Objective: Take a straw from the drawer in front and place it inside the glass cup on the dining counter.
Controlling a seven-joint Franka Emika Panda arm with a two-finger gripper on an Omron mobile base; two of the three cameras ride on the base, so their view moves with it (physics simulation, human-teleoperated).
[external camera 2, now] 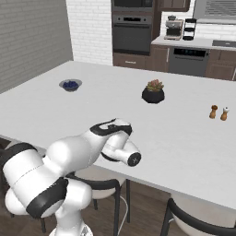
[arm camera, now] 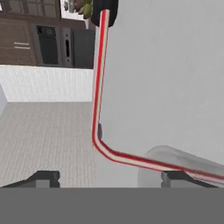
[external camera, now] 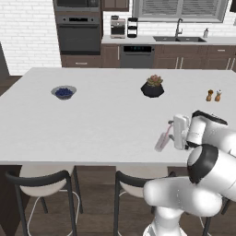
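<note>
Jaws: the gripper (arm camera: 107, 177) stands wide open in the hand view, its two dark fingertips (arm camera: 43, 178) far apart at the bottom of the picture. Nothing is pinched between them. The straw (arm camera: 98, 92), red and cream striped with a bend, runs through the gap without visibly touching the left tip; at the right tip contact cannot be judged.

Task thing: the straw's lower end sits in the glass cup (arm camera: 175, 168), whose clear rim shows near the right fingertip. The long upper part leans out past the rim.

Landmark, glass cup: in the left base view the glass cup (external camera: 162, 142) appears tilted on the dining counter (external camera: 92, 120), near the counter's front edge, with the straw (external camera: 168, 130) poking out toward the gripper (external camera: 177, 132) just beside it. The black plant pot (external camera: 152, 87) is well beyond the cup, the blue bowl (external camera: 63, 92) far to its left, and the salt and pepper shakers (external camera: 214, 95) beyond to its right.

View differences: the left base view gives the cup's place on the counter; the hand view gives the jaw gap and the straw's stripes. In the right base view the arm (external camera 2: 110, 143) covers the cup's spot, but the bowl (external camera 2: 70, 85), pot (external camera 2: 153, 92) and shakers (external camera 2: 218, 112) show clearly.
</note>
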